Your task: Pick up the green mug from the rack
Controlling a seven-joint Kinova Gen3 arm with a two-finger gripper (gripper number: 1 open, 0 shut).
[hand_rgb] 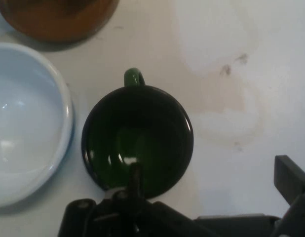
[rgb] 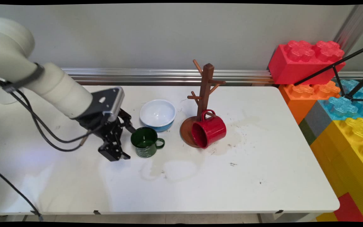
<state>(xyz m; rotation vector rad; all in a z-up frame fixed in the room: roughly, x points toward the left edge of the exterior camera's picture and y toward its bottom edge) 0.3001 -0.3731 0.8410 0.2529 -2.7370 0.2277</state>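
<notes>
My gripper (rgb: 116,154) hangs open just left of a dark green mug (rgb: 145,142), which stands upright on the white table (rgb: 200,183) with its handle to the right. In the hand view I look down into the green mug (hand_rgb: 137,136). One finger (hand_rgb: 135,177) shows in front of its rim, the other finger (hand_rgb: 290,177) off to the right over bare table, and the gripper (hand_rgb: 211,180) holds nothing. A white bowl with a blue outside (rgb: 158,114) stands right behind the mug.
A brown wooden mug tree (rgb: 205,91) stands right of the bowl, with a red mug (rgb: 209,130) hanging by its handle from a low branch. Large toy bricks (rgb: 332,104) are stacked along the table's right side. Stains mark the table's middle.
</notes>
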